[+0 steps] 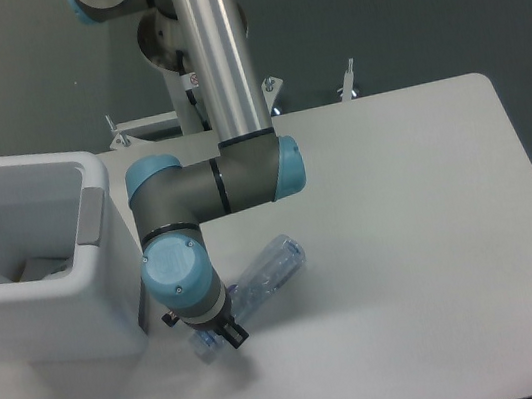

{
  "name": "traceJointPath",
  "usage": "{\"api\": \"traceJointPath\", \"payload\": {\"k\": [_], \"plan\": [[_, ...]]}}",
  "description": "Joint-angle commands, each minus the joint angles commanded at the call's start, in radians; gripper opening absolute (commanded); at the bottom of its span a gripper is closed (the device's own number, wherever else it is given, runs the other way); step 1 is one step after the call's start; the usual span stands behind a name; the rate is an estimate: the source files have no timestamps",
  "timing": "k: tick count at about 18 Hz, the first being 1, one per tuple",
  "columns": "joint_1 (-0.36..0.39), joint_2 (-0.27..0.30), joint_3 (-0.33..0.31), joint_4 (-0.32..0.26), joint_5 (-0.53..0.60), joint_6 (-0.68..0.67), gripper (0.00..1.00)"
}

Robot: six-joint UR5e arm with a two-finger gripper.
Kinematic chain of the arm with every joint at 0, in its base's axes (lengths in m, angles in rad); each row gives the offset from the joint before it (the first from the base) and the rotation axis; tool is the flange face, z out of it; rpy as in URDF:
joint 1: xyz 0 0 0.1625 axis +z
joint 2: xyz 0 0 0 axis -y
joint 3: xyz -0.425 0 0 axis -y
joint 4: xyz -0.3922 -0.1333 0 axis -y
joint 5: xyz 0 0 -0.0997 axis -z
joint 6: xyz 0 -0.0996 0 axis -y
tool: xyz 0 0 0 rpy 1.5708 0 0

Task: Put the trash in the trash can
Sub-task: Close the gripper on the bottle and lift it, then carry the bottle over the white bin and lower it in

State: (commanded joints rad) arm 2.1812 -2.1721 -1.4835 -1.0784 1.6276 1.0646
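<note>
progress: we judge it about half done, something pale already lies in the trash can [19, 304] | bottle [263, 276] tilted at 3 o'clock of the can, not binned | gripper [217, 337] clamped on its cap end | left: carry, drop

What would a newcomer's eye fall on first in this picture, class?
The grey-and-blue arm reaching down from the top centre onto the white table. Below its wrist, the gripper is at one end of a clear bottle, which is tilted. A large white trash can stands at the left.
</note>
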Motion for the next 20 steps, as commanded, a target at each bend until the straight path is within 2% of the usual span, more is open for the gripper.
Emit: {"api": "traceJointPath", "payload": {"k": [6, 12, 15, 20], "plan": [[0.048, 0.021, 0.106, 0.002, -0.035, -0.044, 0.54], [0.104, 0.049, 0.233, 0.023, -0.202, -0.169, 0.54], [0.133, 0.081, 0.255, 0.035, -0.323, -0.190, 0.54], [0.187, 0.155, 0.256, 0.052, -0.553, -0.232, 0.54]]}}
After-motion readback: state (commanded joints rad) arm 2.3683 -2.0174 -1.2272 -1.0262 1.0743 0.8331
